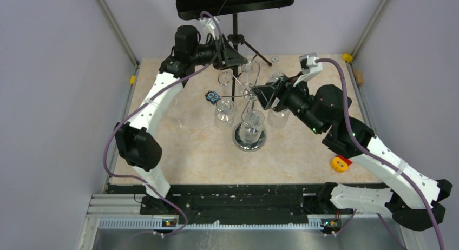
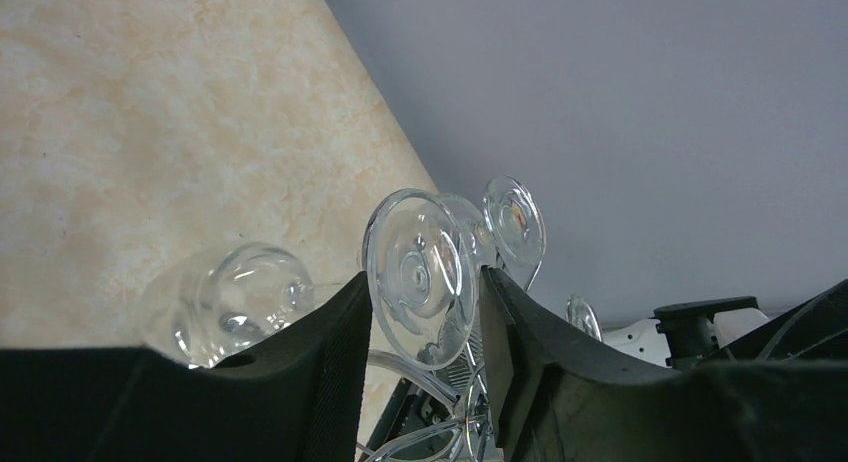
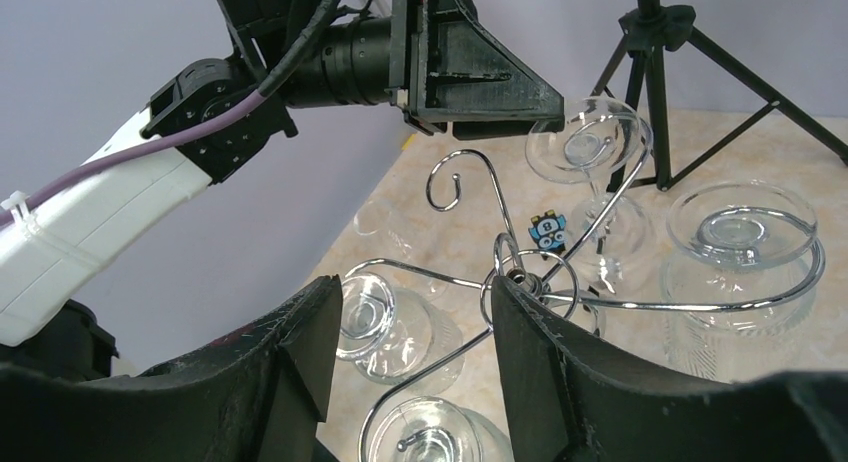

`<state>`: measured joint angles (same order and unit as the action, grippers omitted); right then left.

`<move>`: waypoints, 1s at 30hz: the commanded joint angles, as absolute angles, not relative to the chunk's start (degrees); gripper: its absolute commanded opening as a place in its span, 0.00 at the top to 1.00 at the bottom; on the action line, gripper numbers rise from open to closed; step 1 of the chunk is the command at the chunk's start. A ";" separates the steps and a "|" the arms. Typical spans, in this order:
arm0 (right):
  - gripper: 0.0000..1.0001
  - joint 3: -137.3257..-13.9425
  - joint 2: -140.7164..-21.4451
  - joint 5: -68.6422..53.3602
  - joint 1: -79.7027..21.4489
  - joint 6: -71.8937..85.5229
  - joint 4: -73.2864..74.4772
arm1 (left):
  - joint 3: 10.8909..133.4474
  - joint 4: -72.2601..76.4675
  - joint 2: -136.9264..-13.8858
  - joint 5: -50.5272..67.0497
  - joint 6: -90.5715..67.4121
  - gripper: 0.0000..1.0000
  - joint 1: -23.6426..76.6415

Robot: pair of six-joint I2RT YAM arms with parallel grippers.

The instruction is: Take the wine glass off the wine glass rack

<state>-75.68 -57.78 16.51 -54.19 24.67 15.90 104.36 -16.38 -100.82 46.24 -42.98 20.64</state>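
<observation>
1. The left gripper [image 2: 424,274] is reaching over the far side of the table [image 1: 184,147]. Its fingers [image 2: 335,362] are closing around the round foot of the wine glass [image 3: 585,144], but it is not yet clamped on that foot.
2. The wine glass is hanging upside down on a far hook of the wine glass rack [image 1: 250,147], which is standing near the table's middle. The foot is pointing up and the bowl is pointing down toward the table, with the long axis running close to vertical along the stem.
3. Other glasses [image 1: 224,113] are hanging bowl-down on the hooks around the post.
4. The right gripper [image 3: 415,292] is hovering beside the top of the rack with its jaws spread wide and gripping nothing, the chrome hub lying just beside one finger.
</observation>
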 commanded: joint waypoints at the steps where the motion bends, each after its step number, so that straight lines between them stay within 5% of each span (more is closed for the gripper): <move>1: 0.43 -75.30 -56.92 17.58 -54.03 25.34 14.05 | 104.37 -10.01 -101.32 50.02 -45.98 0.56 20.83; 19: 0.45 -73.29 -55.98 19.43 -54.01 25.88 13.04 | 103.61 -8.54 -102.47 48.86 -48.39 0.81 22.56; 24: 0.45 -73.00 -56.08 19.73 -54.02 26.08 12.94 | 103.56 -8.46 -102.29 48.69 -48.52 1.00 22.85; 30: 0.45 -72.28 -55.67 19.99 -53.97 26.48 12.39 | 102.50 -4.89 -99.23 45.85 -51.09 1.00 22.85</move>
